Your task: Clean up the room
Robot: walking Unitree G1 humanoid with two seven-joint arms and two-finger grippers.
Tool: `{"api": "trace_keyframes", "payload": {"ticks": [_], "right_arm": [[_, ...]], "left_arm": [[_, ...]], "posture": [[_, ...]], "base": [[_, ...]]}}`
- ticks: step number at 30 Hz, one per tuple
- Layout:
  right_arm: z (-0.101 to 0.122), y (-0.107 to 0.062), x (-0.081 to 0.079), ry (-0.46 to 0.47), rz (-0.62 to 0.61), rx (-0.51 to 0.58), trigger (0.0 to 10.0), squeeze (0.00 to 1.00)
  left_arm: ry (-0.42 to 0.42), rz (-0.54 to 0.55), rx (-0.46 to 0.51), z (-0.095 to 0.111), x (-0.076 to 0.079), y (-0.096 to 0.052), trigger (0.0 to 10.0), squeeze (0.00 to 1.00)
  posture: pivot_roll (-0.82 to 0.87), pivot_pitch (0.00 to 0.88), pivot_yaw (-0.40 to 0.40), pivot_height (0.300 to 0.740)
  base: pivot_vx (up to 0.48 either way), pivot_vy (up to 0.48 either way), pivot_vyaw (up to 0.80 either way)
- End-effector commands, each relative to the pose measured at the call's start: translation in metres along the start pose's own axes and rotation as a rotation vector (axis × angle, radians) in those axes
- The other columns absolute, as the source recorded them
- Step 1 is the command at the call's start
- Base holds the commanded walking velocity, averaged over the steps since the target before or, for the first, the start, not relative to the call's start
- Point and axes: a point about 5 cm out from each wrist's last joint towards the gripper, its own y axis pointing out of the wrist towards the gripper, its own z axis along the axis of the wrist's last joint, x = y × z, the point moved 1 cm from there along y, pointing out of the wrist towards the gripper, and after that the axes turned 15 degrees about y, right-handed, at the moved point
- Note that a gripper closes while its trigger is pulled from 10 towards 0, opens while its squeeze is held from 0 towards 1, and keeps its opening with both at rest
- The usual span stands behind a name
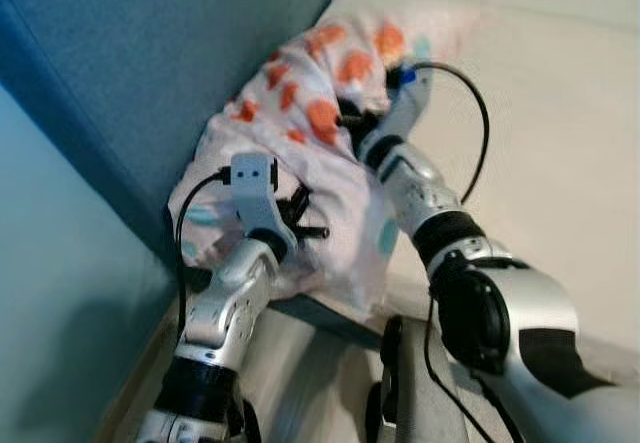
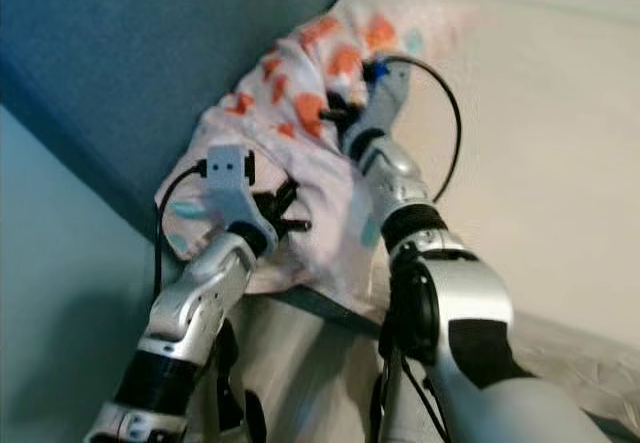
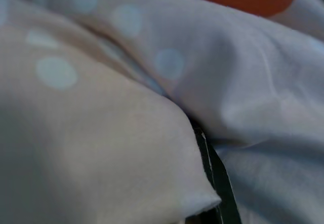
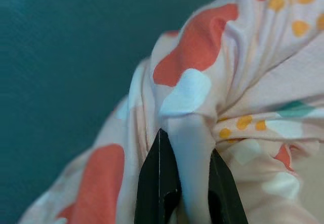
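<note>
A deep blue padded headboard (image 1: pixel 150 53) rises at the robot's left, its fabric smooth. Beside it spreads the bed (image 1: pixel 560 143), a pale cream sheet. Crumpled against the headboard lies a blanket (image 1: pixel 300 153), soft pink cloth with orange blotches and pale blue dots, heavily creased. The right hand (image 4: pixel 186 181) has its black fingers pinched tight on a gathered fold of the blanket. The left hand (image 1: pixel 300 218) presses into the blanket's lower edge; its fingers stand open, but fabric lies around them, so I cannot tell whether they hold any of it.
</note>
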Motion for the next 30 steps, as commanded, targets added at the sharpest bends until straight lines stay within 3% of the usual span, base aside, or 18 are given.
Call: {"api": "trace_keyframes", "payload": {"ticks": [1, 2, 6, 7, 9, 14, 18, 24, 27, 30], "right_arm": [[-0.007, 0.009, -0.028, -0.021, 0.113, -0.034, 0.0, 0.0], [0.004, 0.013, -0.036, -0.032, 0.134, -0.002, 0.0, 0.0], [0.011, 0.016, -0.041, -0.039, 0.147, 0.02, 0.0, 0.0], [0.023, 0.018, -0.047, -0.046, 0.162, 0.056, 0.0, 0.0], [0.023, 0.018, -0.047, -0.046, 0.162, 0.056, 0.0, 0.0], [0.057, 0.022, -0.06, -0.059, 0.206, 0.155, 0.0, 0.0], [0.061, 0.022, -0.06, -0.075, 0.21, 0.165, 0.0, 0.0], [0.05, 0.018, -0.048, -0.072, 0.181, 0.142, 0.0, 0.0], [0.0, 0.0, -0.005, -0.085, 0.066, 0.002, 0.0, 0.0], [-0.016, -0.009, 0.01, -0.089, 0.017, -0.046, 0.0, 0.0]], "left_arm": [[0.056, 0.015, 0.128, 0.027, 0.002, 0.01, 0.0, 0.0], [0.087, 0.045, 0.168, 0.037, -0.001, 0.015, 0.0, 0.0], [0.108, 0.066, 0.198, 0.044, -0.004, 0.018, 0.0, 0.0], [0.164, 0.113, 0.254, 0.058, -0.008, 0.023, 0.0, 0.0], [0.164, 0.113, 0.254, 0.058, -0.008, 0.023, 0.0, 0.0], [0.331, 0.288, 0.439, 0.099, -0.026, 0.033, 0.0, 0.0], [0.348, 0.323, 0.458, 0.103, -0.03, 0.034, 0.0, 0.0], [0.334, 0.308, 0.411, 0.089, -0.029, 0.031, 0.0, 0.0], [0.304, 0.15, 0.267, 0.029, 0.004, 0.003, 0.0, 0.0], [0.295, 0.091, 0.22, 0.009, 0.02, -0.008, 0.0, 0.0]], "posture": [[0.15, 0.347, 0.011, 0.541], [0.15, 0.347, 0.011, 0.541], [0.15, 0.347, 0.011, 0.541], [0.15, 0.347, 0.011, 0.541], [0.15, 0.347, 0.011, 0.541], [0.15, 0.343, 0.014, 0.541], [0.15, 0.344, 0.013, 0.541], [0.15, 0.346, 0.014, 0.541], [0.17, 0.355, 0.017, 0.541], [0.18, 0.362, 0.021, 0.541]], "base": [[0.0, 0.0, 0.0], [0.0, 0.0, 0.0], [0.0, 0.0, 0.0], [0.0, 0.0, 0.0], [0.0, 0.0, 0.0], [0.0, 0.0, 0.0], [0.0, 0.0, 0.0], [0.0, 0.0, 0.0], [0.0, 0.0, 0.0], [0.0, 0.0, 0.0]]}}
